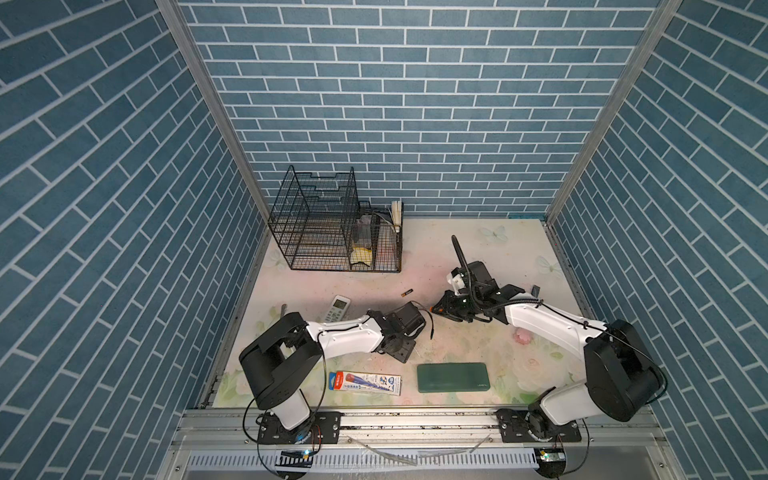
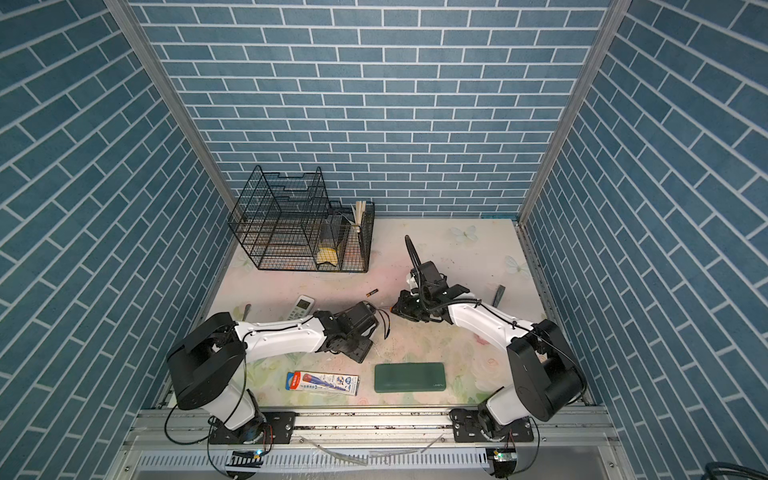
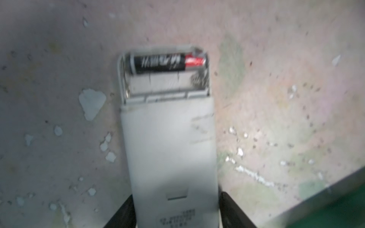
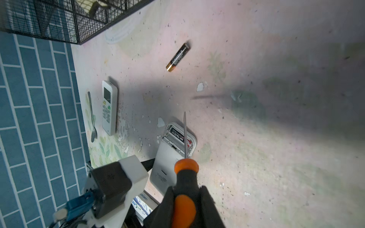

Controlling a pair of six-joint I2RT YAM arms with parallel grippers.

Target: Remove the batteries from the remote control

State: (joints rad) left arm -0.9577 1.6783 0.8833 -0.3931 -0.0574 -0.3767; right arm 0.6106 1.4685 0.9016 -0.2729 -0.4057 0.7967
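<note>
In the left wrist view the grey remote control [image 3: 169,142] lies back-up on the table with its compartment uncovered. One battery [image 3: 166,63], black with a red end, sits in the far slot. My left gripper [image 3: 175,209] is open, a finger close along each long edge of the remote. A loose battery [image 1: 406,293] [image 2: 372,292] [image 4: 177,57] lies farther back. My right gripper [image 4: 185,189] [image 1: 446,309] is shut on the orange-and-black screwdriver [image 4: 184,177]; its shaft is off to the side of the compartment. In both top views the left wrist hides this remote.
A second white remote [image 1: 337,309] [image 4: 109,107] lies face-up beside a spoon [image 4: 91,116] near the left wall. A black wire rack [image 1: 332,232] stands at the back left. A green case [image 1: 453,376] and a printed box [image 1: 365,382] lie near the front edge.
</note>
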